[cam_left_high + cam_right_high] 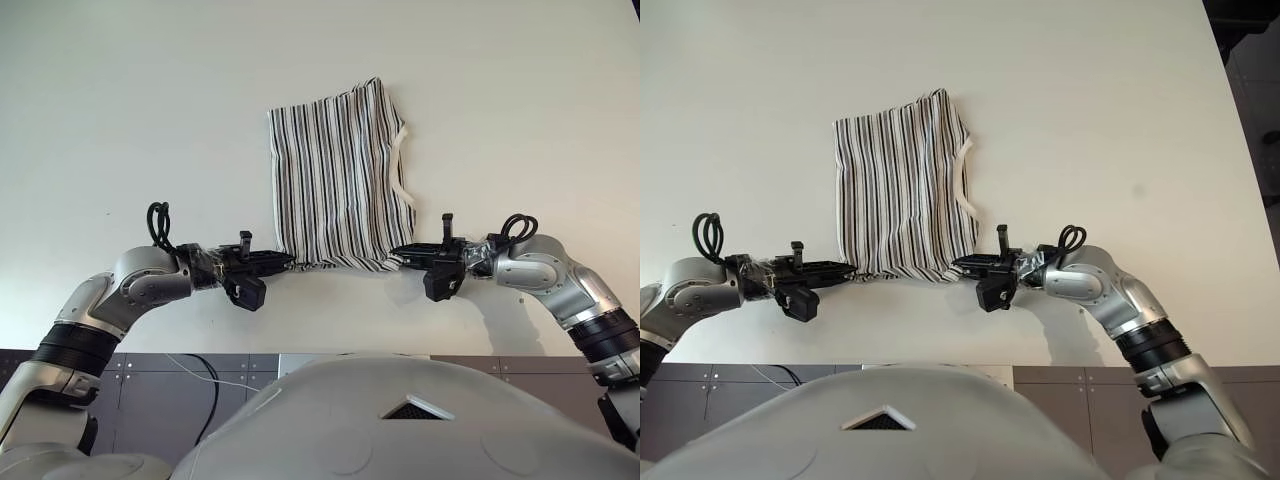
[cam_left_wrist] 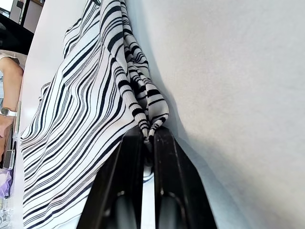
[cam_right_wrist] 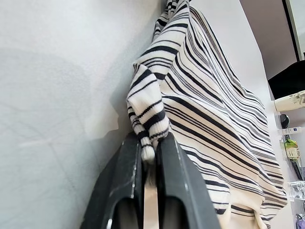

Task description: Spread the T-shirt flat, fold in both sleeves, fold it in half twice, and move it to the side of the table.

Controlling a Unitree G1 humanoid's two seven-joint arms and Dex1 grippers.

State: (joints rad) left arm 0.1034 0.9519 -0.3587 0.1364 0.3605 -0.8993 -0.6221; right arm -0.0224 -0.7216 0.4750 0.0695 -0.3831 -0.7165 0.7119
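Note:
A black-and-white striped T-shirt (image 1: 338,180) lies folded into a narrow upright rectangle in the middle of the white table (image 1: 120,100). Its white-trimmed collar faces the right side. My left gripper (image 1: 285,261) is shut on the shirt's near left corner (image 2: 150,117), the cloth bunched between its black fingers (image 2: 127,157). On the opposite side my right gripper (image 1: 398,251) is shut on the near right corner (image 3: 145,121), where a striped fold sticks out between the fingers (image 3: 169,160). Both arms sit low near the table's front edge.
The table's front edge (image 1: 330,352) runs a little nearer me than my grippers, with dark cabinet fronts (image 1: 160,395) below it. Bare white tabletop surrounds the shirt on the left, right and far sides. The table's right edge (image 1: 1230,110) shows at the right eye view's far right.

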